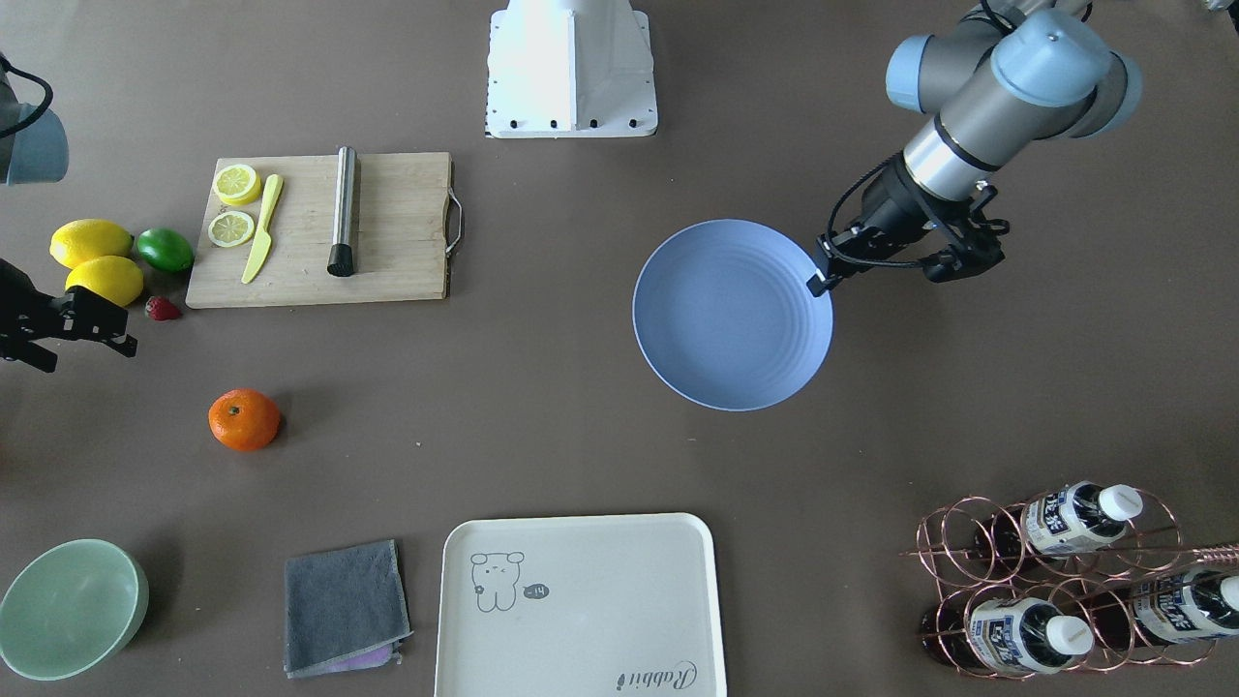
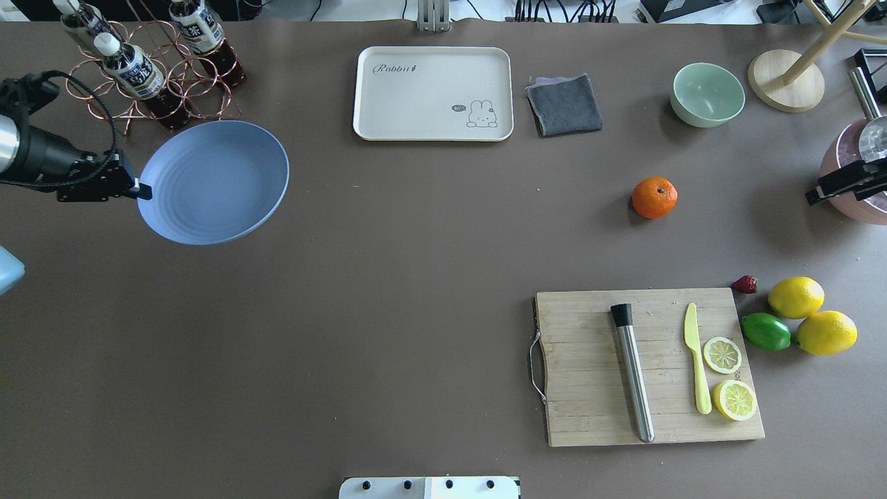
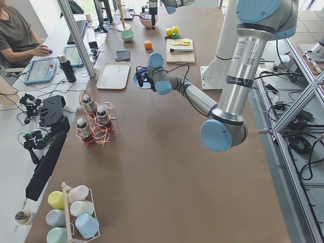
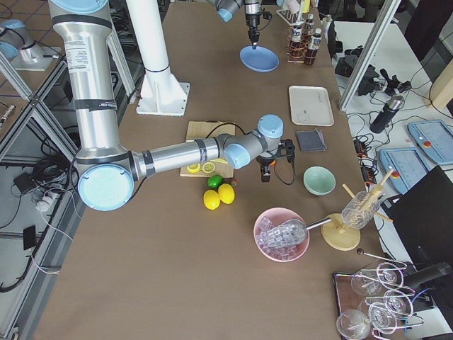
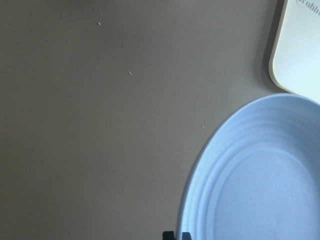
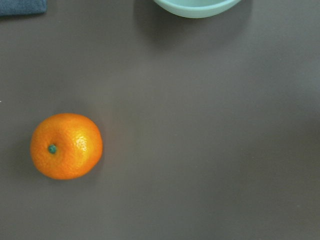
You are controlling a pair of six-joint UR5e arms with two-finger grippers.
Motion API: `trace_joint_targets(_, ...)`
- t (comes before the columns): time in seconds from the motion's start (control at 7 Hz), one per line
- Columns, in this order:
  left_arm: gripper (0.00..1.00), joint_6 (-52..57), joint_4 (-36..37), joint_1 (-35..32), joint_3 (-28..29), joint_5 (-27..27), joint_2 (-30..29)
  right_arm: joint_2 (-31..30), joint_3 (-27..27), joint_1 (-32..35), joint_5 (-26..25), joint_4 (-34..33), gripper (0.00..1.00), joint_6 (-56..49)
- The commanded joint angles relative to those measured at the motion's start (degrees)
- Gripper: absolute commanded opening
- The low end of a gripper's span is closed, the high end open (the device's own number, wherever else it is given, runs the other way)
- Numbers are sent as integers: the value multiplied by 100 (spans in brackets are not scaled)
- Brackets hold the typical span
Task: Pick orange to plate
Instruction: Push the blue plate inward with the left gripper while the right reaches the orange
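The orange [image 1: 244, 419] lies alone on the brown table, its green stem dimple facing up in the right wrist view [image 6: 66, 146]. My right gripper [image 1: 87, 350] hovers off to the robot's right of the orange [image 2: 654, 197], apart from it; its fingers look open and hold nothing. The periwinkle-blue plate [image 1: 733, 315] is on the other side of the table, and my left gripper [image 1: 821, 281] is shut on its rim. The overhead view shows that left gripper [image 2: 138, 188] pinching the left edge of the plate [image 2: 213, 181]. A section of the plate [image 5: 265, 175] fills the lower right of the left wrist view.
A wooden cutting board [image 2: 589, 388] carries lemon slices, a yellow knife and a metal cylinder. Two lemons [image 2: 795, 296], a lime [image 2: 766, 331] and a strawberry [image 2: 745, 284] lie beside it. Beyond are a mint bowl [image 2: 707, 93], grey cloth [image 2: 564, 104], cream tray [image 2: 433, 93] and bottle rack [image 2: 149, 76].
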Motion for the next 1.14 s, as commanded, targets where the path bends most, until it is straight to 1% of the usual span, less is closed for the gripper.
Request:
trace_joint_targets(0.0, 0, -638, 715, 1046, -51, 898, -506, 474, -213, -428, -429, 3, 100, 444)
trace_joint_targets(0.29, 0, -577, 743, 1688, 238, 1495, -753, 791, -521, -543, -474, 3, 100, 524)
trace_joint_targets(0.43, 0, -647, 735, 1831, 300, 1985, -849, 932, -644, -613, -622, 3, 100, 524)
trace_joint_targets(0.57, 0, -647, 735, 2180, 336, 2364, -868, 1038, -741, -709, -702, 3, 100, 664)
trace_joint_targets(0.71, 0, -656, 735, 2219, 354, 2368, -946, 1047, -742, -832, -947, 3, 100, 691)
trace_joint_targets(1.0, 0, -700, 735, 2298, 398, 2368, -991, 1205, -1039, -956, -1046, 160, 99, 700)
